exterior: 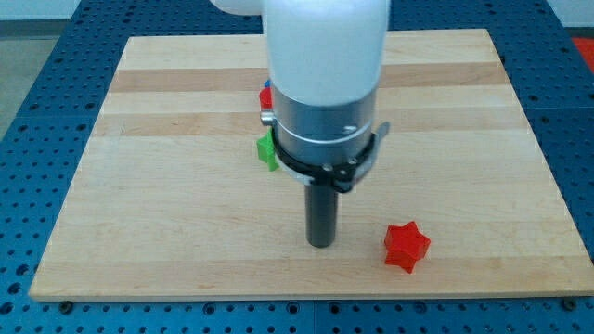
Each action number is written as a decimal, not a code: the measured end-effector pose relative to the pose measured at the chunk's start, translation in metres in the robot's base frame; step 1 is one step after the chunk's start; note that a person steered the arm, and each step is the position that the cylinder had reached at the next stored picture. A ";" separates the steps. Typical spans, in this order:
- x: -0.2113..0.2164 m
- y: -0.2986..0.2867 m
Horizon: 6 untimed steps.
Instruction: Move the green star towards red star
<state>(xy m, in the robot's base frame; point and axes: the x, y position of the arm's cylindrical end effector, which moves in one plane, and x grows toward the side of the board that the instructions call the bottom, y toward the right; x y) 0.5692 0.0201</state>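
The red star (406,246) lies on the wooden board (167,213) near the view's bottom, right of centre. The green star (267,150) shows only partly at the left edge of the arm's body, near the board's middle. My tip (321,244) rests on the board below and to the right of the green star and a short way left of the red star, touching neither.
A red block (265,96) and a blue block (261,90) peek out from behind the arm, just above the green star; their shapes are hidden. The arm's wide white and metal body (325,83) covers the board's upper middle.
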 end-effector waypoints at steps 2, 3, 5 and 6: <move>0.004 0.115; 0.004 0.128; 0.037 0.054; 0.016 -0.025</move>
<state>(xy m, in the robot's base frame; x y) 0.5848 -0.0049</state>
